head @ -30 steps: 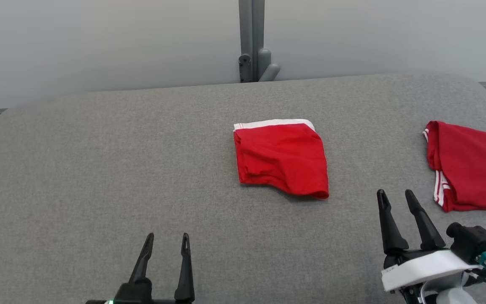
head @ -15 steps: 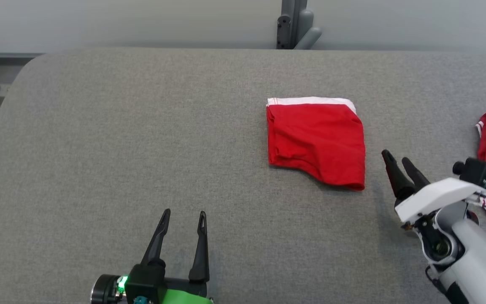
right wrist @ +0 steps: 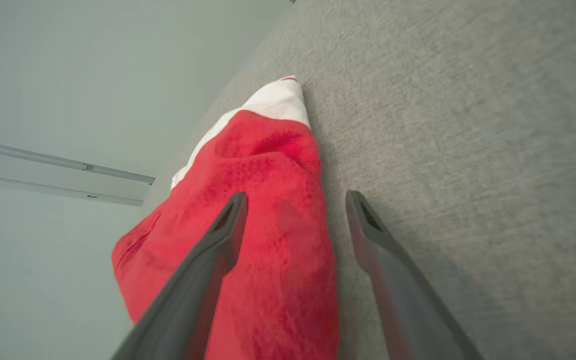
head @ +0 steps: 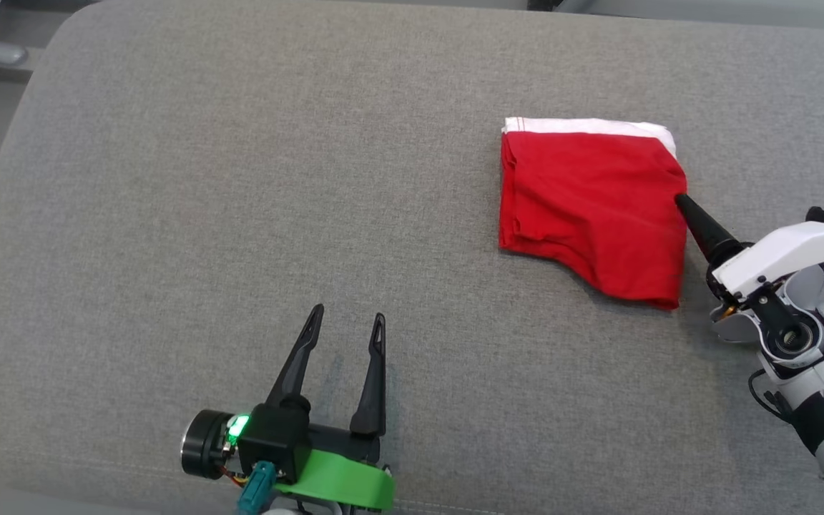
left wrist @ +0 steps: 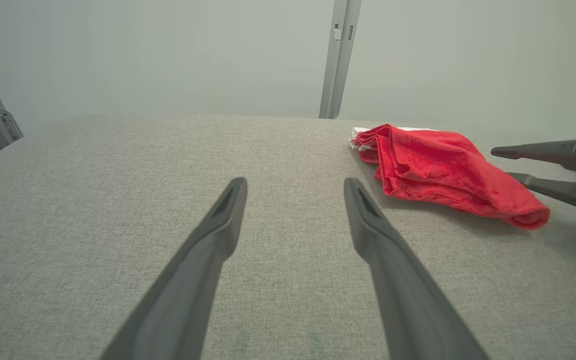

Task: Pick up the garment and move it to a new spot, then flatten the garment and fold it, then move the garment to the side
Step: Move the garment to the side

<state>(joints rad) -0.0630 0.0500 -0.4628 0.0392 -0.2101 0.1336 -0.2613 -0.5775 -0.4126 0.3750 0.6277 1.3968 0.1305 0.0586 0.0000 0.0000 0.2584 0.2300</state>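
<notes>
The right edge of the folded red cloth garment with a white band (head: 591,207) is straddled by the nearer, wide-open, empty right gripper (right wrist: 295,200).

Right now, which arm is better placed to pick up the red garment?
Right. The right gripper is open at the red garment's edge, one finger over the cloth, one beside it. The left gripper, also open, sits apart from it over the bare grey surface.
</notes>
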